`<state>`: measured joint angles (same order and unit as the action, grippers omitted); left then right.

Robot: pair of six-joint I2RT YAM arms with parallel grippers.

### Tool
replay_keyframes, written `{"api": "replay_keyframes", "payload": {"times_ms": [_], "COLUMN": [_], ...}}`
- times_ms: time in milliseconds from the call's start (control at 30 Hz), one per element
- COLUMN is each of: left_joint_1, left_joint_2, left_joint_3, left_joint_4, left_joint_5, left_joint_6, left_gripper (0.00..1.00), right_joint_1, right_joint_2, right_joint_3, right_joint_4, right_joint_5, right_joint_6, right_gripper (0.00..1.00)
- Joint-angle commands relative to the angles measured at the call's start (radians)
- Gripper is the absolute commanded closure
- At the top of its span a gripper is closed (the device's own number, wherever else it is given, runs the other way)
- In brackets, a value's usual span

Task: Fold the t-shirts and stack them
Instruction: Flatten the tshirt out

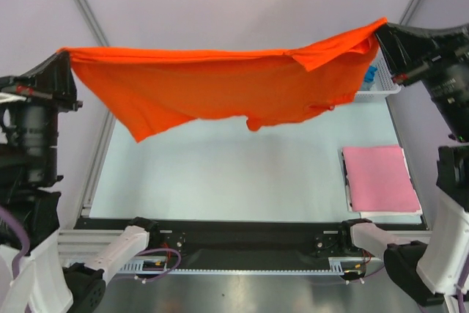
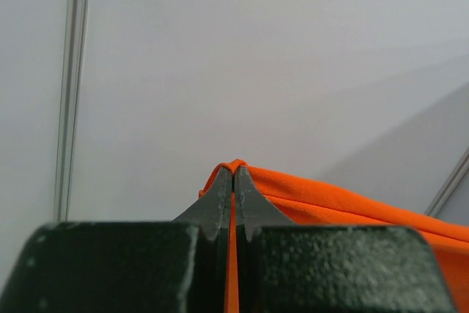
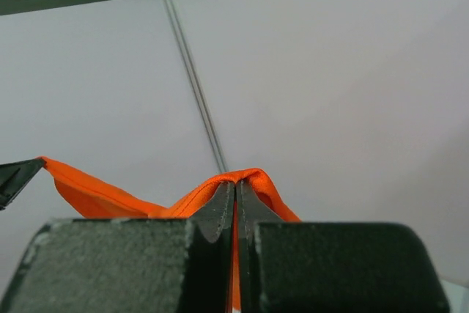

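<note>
The orange-red t-shirt (image 1: pixel 220 86) hangs stretched in the air between both arms, high above the table. My left gripper (image 1: pixel 66 55) is shut on its left corner; the cloth (image 2: pixel 330 203) shows between and beyond the closed fingers in the left wrist view. My right gripper (image 1: pixel 381 31) is shut on its right corner, with cloth (image 3: pixel 249 177) draped over the fingertips in the right wrist view. A folded pink t-shirt (image 1: pixel 379 179) lies flat at the table's right. A bit of blue cloth (image 1: pixel 370 75) shows in the basket.
A white mesh basket (image 1: pixel 381 89) stands at the back right, partly hidden by the hanging shirt. The pale table top (image 1: pixel 234 174) spreads below the shirt. Metal frame posts run along the left and right edges.
</note>
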<state>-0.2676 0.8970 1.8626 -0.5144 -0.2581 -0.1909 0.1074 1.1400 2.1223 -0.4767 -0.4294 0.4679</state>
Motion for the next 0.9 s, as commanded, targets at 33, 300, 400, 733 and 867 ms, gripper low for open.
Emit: {"api": "replay_keyframes", "payload": {"times_ms": [33,300,400,733,867], "left_joint_1": [0.002,0.002,0.005,0.182,0.238], "left_joint_2": [-0.006,0.023,0.031,0.247,0.420], "left_joint_3": [-0.012,-0.201,-0.336,-0.678,-0.657], "left_joint_4": [-0.026,0.007,0.056,0.333,0.402], "left_joint_5": [-0.010,0.014,0.011,0.177,0.212], "left_joint_6": [0.018,0.011,0.027,-0.025,-0.033], "left_gripper": [1.00,1.00,1.00,1.00,1.00], "right_joint_1": [0.000,0.000,0.000,0.000,0.002], "right_joint_2": [-0.048,-0.046,-0.042,0.187,0.371], "right_joint_3": [-0.069,-0.300,-0.427,-0.630,-0.576], "right_joint_4": [-0.002,0.088,0.165,0.380,0.463], "right_joint_5": [-0.012,-0.011,-0.005,0.003,-0.020], "right_joint_6": [0.049,0.074,0.075,0.032,0.028], "right_gripper": [1.00,1.00,1.00,1.00,1.00]}}
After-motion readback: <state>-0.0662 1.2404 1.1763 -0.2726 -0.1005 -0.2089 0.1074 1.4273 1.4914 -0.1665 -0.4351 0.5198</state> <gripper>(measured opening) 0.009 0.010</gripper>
